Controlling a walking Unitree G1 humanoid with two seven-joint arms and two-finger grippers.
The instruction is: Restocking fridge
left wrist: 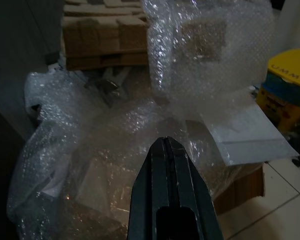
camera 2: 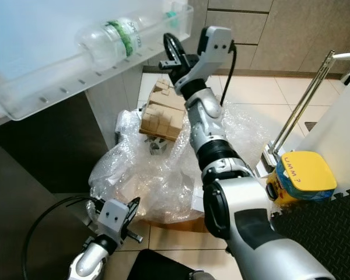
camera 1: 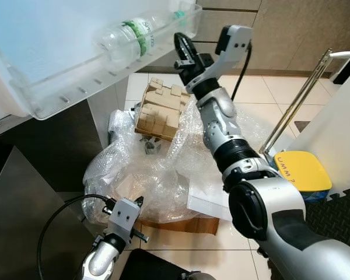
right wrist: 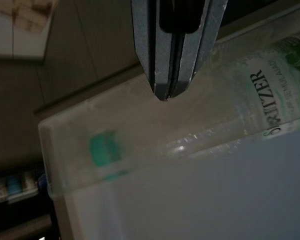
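One bottle (camera 1: 131, 39) lies on its side in the fridge door shelf (camera 1: 58, 96), long axis along it; right gripper (camera 1: 184, 49), jaws closed and empty, sits just beside its cap end, nearer; left gripper (left wrist: 170, 165) closed, low.

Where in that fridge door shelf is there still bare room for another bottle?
The door shelf is bare along its near stretch, from the water bottle's base to the near end. The far end is crowded: the bottle lies on its side, cap a little short of the end wall, right tool just outside.
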